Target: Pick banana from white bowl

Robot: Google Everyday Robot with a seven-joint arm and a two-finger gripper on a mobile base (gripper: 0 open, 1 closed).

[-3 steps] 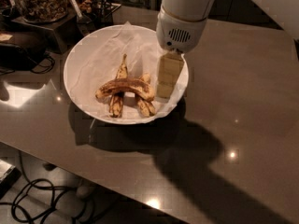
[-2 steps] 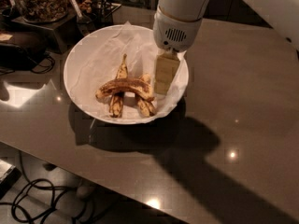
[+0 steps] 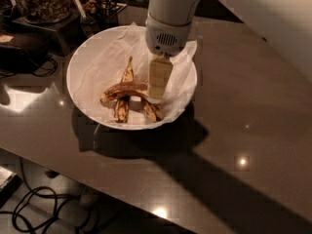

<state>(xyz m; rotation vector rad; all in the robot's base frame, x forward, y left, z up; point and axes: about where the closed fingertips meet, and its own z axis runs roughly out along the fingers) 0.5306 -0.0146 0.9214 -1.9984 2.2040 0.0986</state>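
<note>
The white bowl [image 3: 87,57], lined with crinkled white paper, stands on the brown table at the back left. Three bananas lie in it. The banana [image 3: 123,89], arched and blotched dark brown, lies crosswise in the middle. A slim straight banana [image 3: 127,71] crosses it with its stem pointing away. A short stubby banana [image 3: 152,111] lies at the right. My gripper [image 3: 158,92] reaches down into the bowl from above. Its cream tip is at the right end of the arched banana, just above the stubby one. I cannot tell if it touches either.
A dark stand with jars of dried food [image 3: 41,4] and a black box [image 3: 22,50] with a cable stand at the back left, close to the bowl. The table's front edge [image 3: 97,184] runs diagonally, with cables [image 3: 39,208] on the floor below.
My gripper has moved left within the bowl, from near the right rim to the right end of the bananas. The bananas have not moved.
</note>
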